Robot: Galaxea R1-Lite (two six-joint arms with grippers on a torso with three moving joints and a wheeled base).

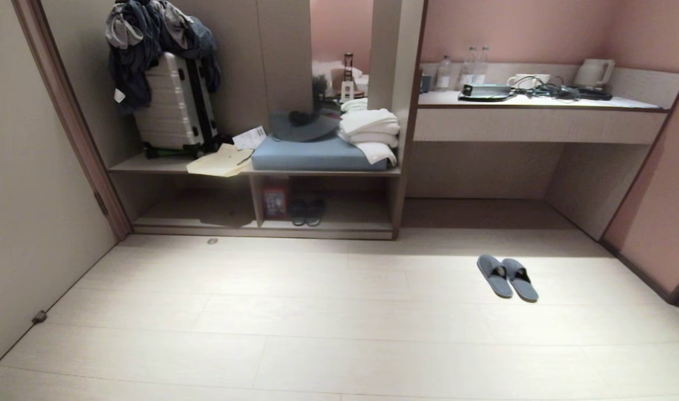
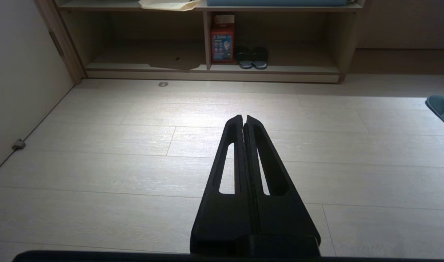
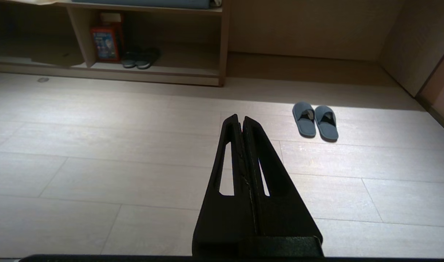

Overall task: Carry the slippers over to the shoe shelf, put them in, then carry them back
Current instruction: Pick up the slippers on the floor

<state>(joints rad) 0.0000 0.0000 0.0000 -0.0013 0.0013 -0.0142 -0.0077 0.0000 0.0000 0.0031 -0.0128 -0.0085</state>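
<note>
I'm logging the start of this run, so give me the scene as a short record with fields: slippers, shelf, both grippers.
slippers: blue-grey pair side by side on the floor, right of the shelf, in front of the desk recess
shoe shelf: low cubby unit; right compartment holds a dark pair and a red box
left gripper: shut, empty, above bare floor
right gripper: shut, empty, short of the slippers
task status: slippers not yet picked up

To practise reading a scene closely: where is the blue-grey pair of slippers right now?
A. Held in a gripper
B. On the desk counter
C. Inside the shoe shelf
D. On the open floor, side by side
D: the slippers lie together on the floor, well clear of the shoe shelf.
</note>
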